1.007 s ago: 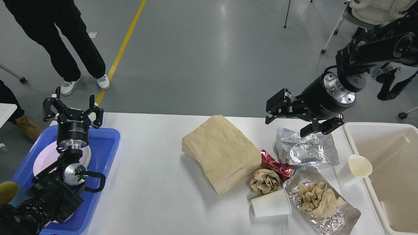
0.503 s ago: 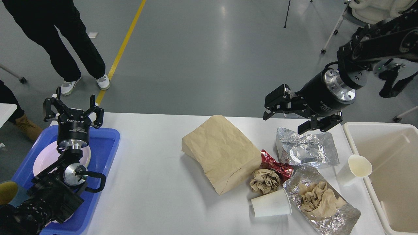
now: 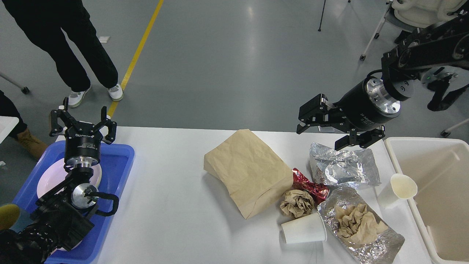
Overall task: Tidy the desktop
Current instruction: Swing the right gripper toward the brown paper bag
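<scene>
There is small white writing on the black body of my right tool [image 3: 321, 128], but it is too tiny for me to read. My left tool [image 3: 82, 124] has white letters on its body too, and they look upside down, so I cannot read them either.

The tabletop [image 3: 172, 205] is big, white and smooth. It fills the middle and bottom of my view, and it is much wider than the blue tray [image 3: 121, 172] at its left end. A white plate [image 3: 49, 179] lies in the tray.

Many things lie on the right half of the tabletop. A crumpled brown paper bag [image 3: 249, 170] lies flat. Just beside it is a red shiny wrapper [image 3: 311, 187] and a brown paper ball [image 3: 296, 202]. A white paper cup [image 3: 304, 229] lies on its side near the front edge. A silver foil bag [image 3: 344, 167] lies toward the back, and a second foil bag [image 3: 366, 234] holds crumpled brown paper. Another white cup [image 3: 399, 189] stands upright next to a cream bin [image 3: 439, 198] at the right end.

My right tool hangs in the air above the back foil bag, with its fingers apart and holding nothing. My left tool is above the back of the tray, fingers spread wide, with nothing in it.
</scene>
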